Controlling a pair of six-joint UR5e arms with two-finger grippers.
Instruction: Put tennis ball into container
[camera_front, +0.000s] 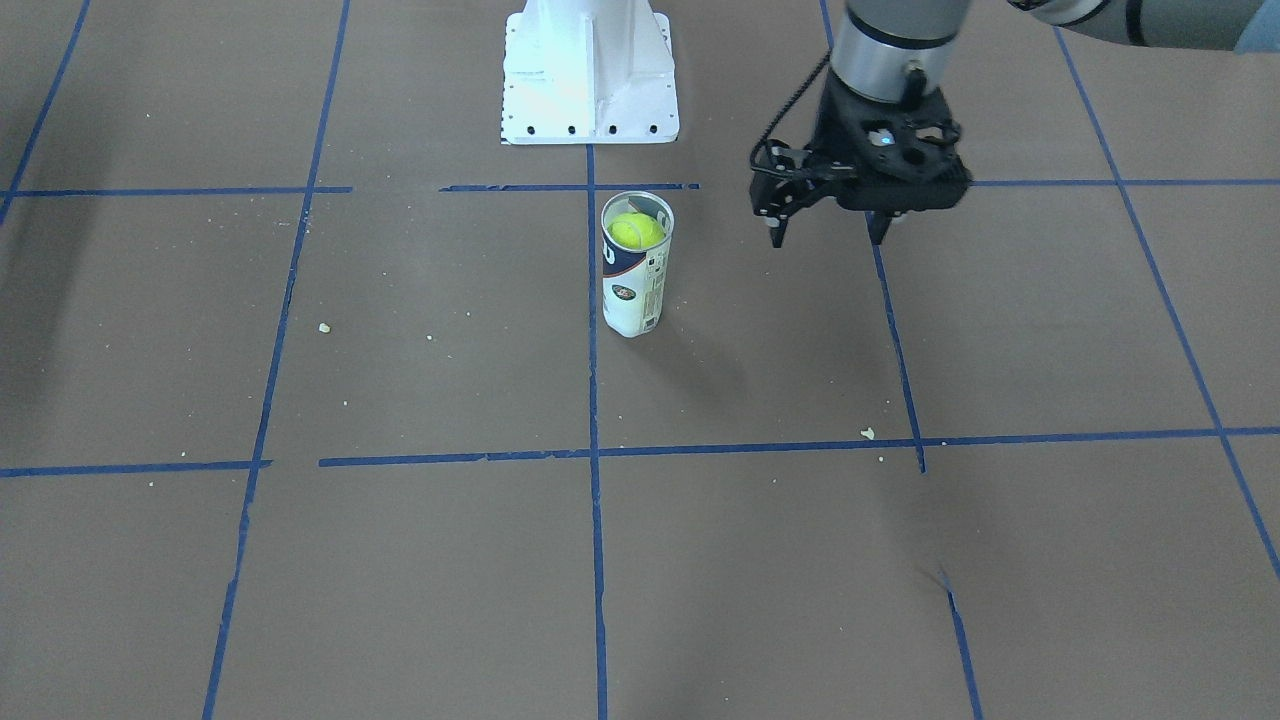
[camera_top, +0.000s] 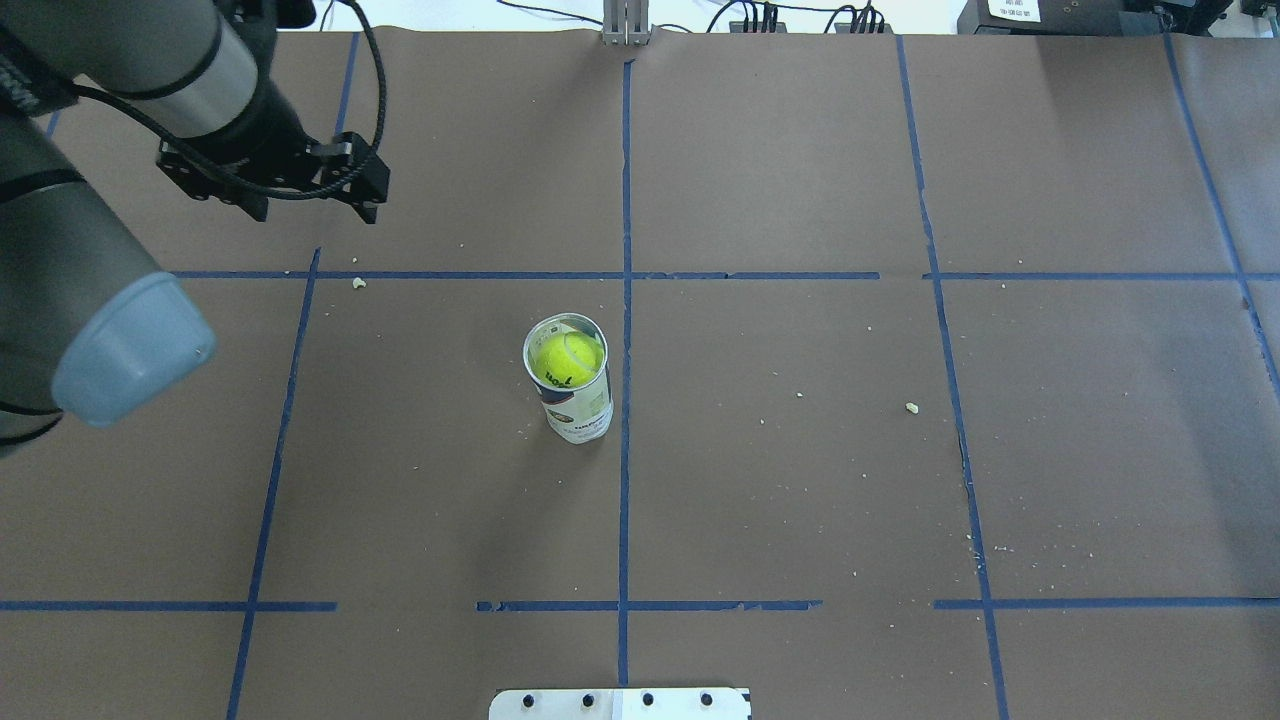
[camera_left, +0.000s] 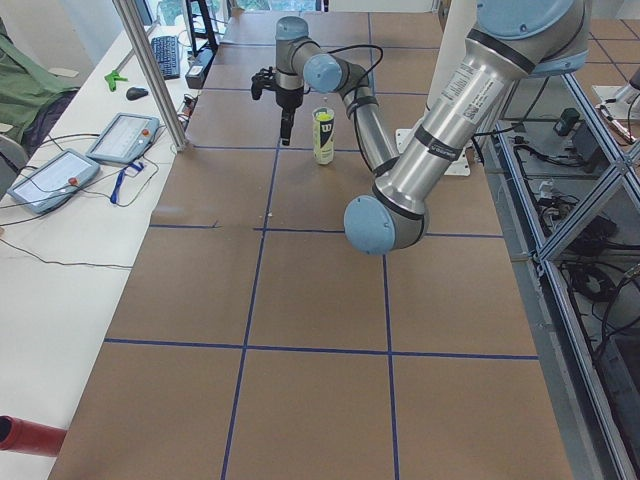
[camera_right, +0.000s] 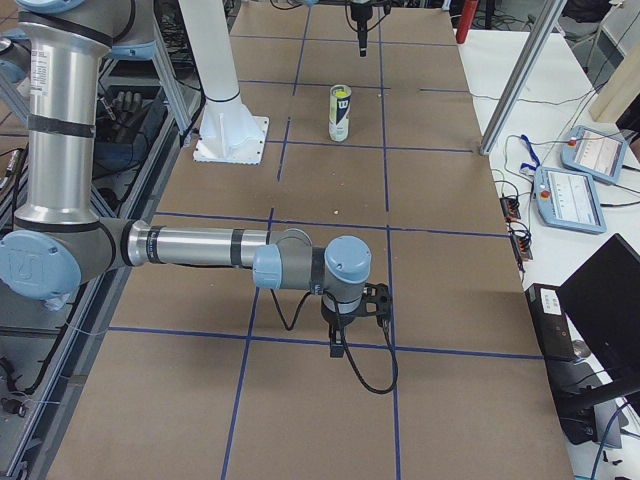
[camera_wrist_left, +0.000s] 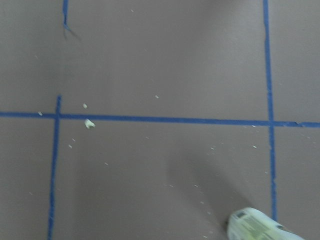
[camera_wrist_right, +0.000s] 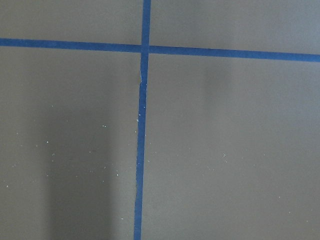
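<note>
The container (camera_front: 634, 290), a clear tube with a white and dark-blue label, stands upright near the table's middle. The yellow-green tennis ball (camera_front: 636, 231) sits inside its open top, also visible from overhead as the ball (camera_top: 568, 359) in the container (camera_top: 577, 405). My left gripper (camera_front: 828, 238) hangs open and empty above the table, well to the side of the tube; overhead the left gripper (camera_top: 315, 213) is up and to the left of it. The left wrist view catches only part of the container (camera_wrist_left: 260, 227). My right gripper (camera_right: 340, 345) hovers low, far from the tube; it is empty, but I cannot tell whether it is open or closed.
The white pedestal base (camera_front: 590, 80) stands behind the tube on the robot's side. Blue tape lines (camera_top: 625, 300) divide the brown table into squares, with small crumbs (camera_top: 912, 407) scattered about. Tablets and cables (camera_right: 590, 175) lie on the side bench.
</note>
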